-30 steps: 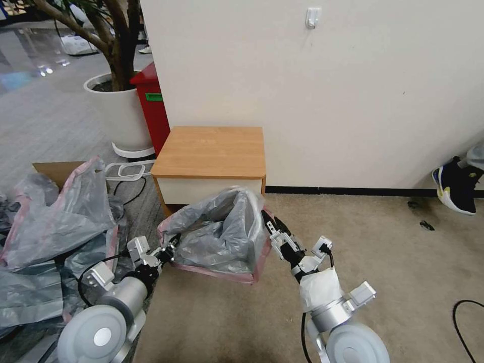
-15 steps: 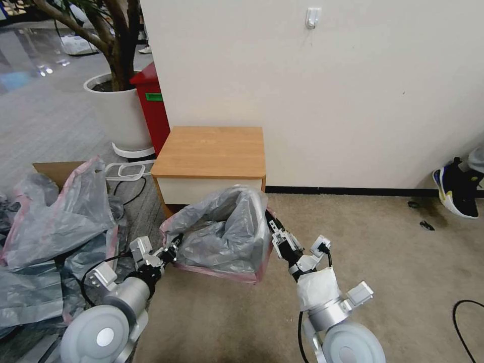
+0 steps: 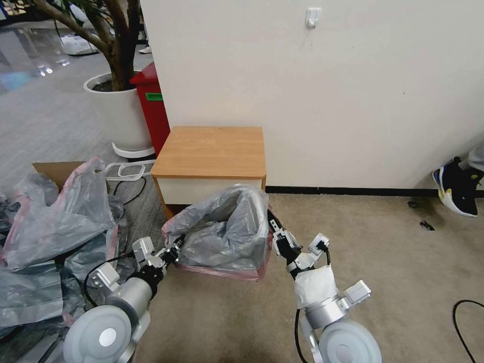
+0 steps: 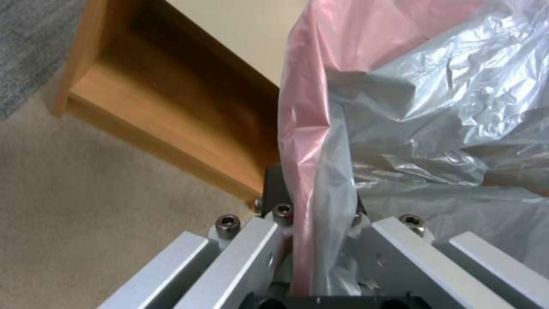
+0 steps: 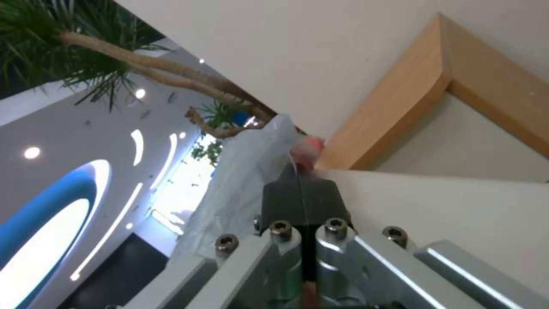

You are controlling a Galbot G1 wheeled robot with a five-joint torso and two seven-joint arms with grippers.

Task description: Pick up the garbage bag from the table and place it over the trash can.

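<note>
The bag is off the table, whose top is bare, and it hangs spread open low in front of the cabinet, over the carpet. The can cannot be made out under the plastic, so whether the rim band is seated is unclear; pulling it down and letting go looks like what remains.

The left gripper is clenched on the bag's pink band at its left edge, plastic bunched between the pads. The right gripper is pinched tight on the right edge, a wisp of plastic caught at its tips.
</note>
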